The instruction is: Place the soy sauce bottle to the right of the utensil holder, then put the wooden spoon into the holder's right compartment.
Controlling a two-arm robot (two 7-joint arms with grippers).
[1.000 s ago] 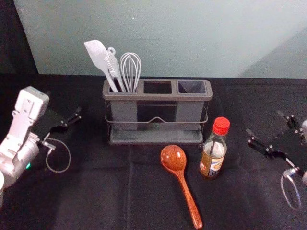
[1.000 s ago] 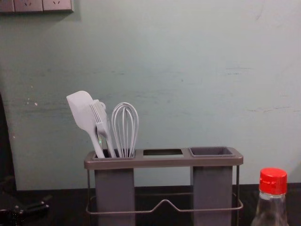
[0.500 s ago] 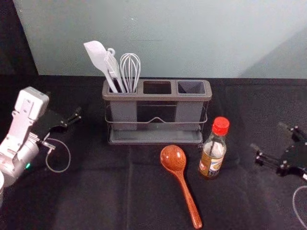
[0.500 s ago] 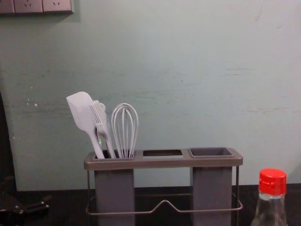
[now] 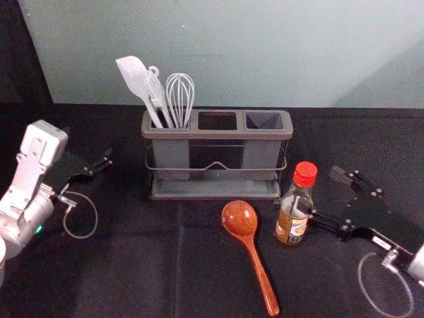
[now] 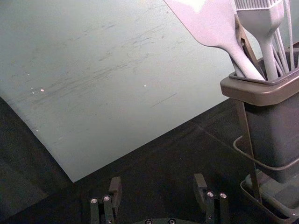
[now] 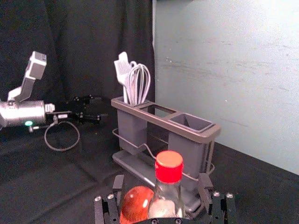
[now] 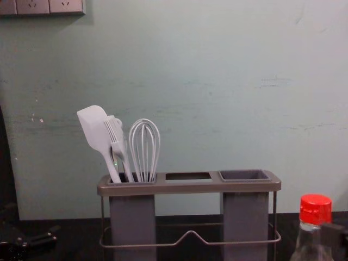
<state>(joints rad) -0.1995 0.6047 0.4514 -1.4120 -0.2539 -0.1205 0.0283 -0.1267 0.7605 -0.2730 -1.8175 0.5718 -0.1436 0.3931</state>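
The right gripper is open at the soy sauce bottle, one finger overlapping the glass from the right. In the right wrist view the bottle's red cap stands between the fingers of my right gripper. The bottle is upright, in front of the right end of the utensil holder. The wooden spoon lies left of the bottle, bowl towards the holder. White utensils fill the left compartment; the right compartment is empty. My left gripper is parked open at the far left; its wrist view shows the gripper holding nothing.
A black cloth covers the table, with a pale green wall behind the holder. The holder's lower tray and wire rail stand close behind the spoon and bottle. A cable loops from the right wrist.
My right gripper has swung from the right edge leftwards to the bottle, staying open. The bottle, spoon, holder and left arm look unmoved.
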